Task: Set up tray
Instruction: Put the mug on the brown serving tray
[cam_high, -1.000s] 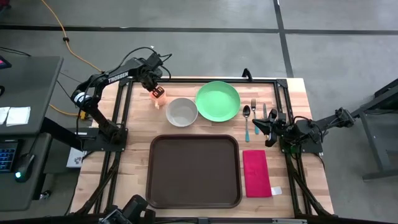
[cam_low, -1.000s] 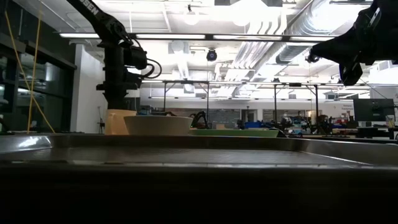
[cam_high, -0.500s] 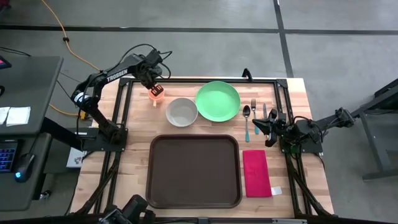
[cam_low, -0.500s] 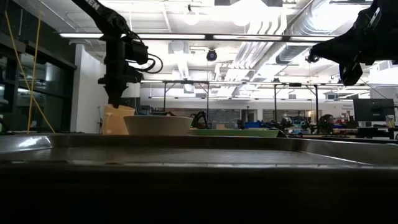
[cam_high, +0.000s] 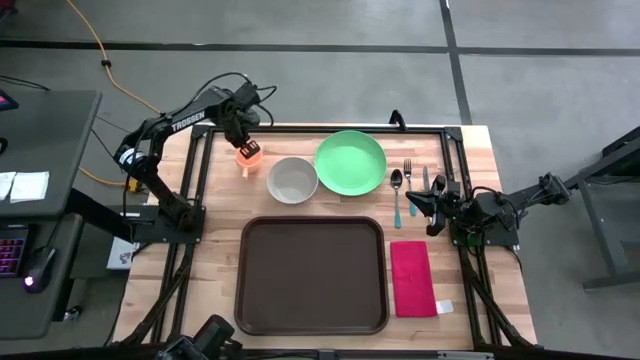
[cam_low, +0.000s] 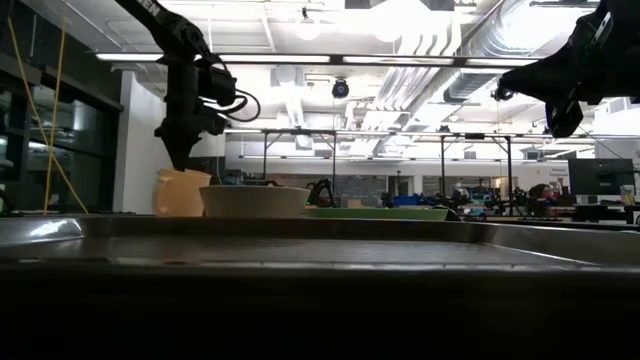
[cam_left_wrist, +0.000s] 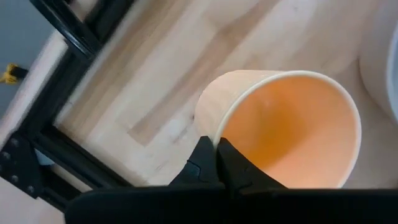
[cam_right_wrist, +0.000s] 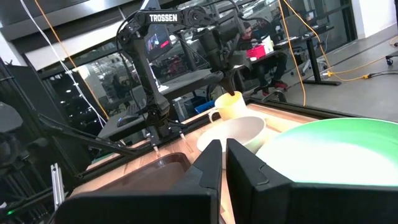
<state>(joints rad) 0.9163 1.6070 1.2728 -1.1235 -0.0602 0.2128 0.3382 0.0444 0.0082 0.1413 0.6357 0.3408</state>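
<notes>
- While its fingers (cam_left_wrist: 214, 163) pinch the rim of the orange mug, the left gripper (cam_high: 243, 141) sits at the far left of the table (cam_high: 220, 200).
- The mug stands just left of the white bowl (cam_high: 292, 179), with the green plate (cam_high: 351, 162) to the right.
- The right gripper (cam_high: 415, 202) is squeezed shut on nothing, above the fork (cam_high: 397, 193) on the right.
- The tray (cam_high: 311, 275) lies bare at the near middle, left of the pink napkin (cam_high: 411, 277).

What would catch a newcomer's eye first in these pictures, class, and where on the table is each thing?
The big dark brown tray lies bare at the table's near middle. Behind it stand a white bowl and a bright green plate, with a red napkin to the tray's right. At the far left, the left claw is shut on the rim of an orange mug; the right claw waits shut by the cutlery.
</notes>
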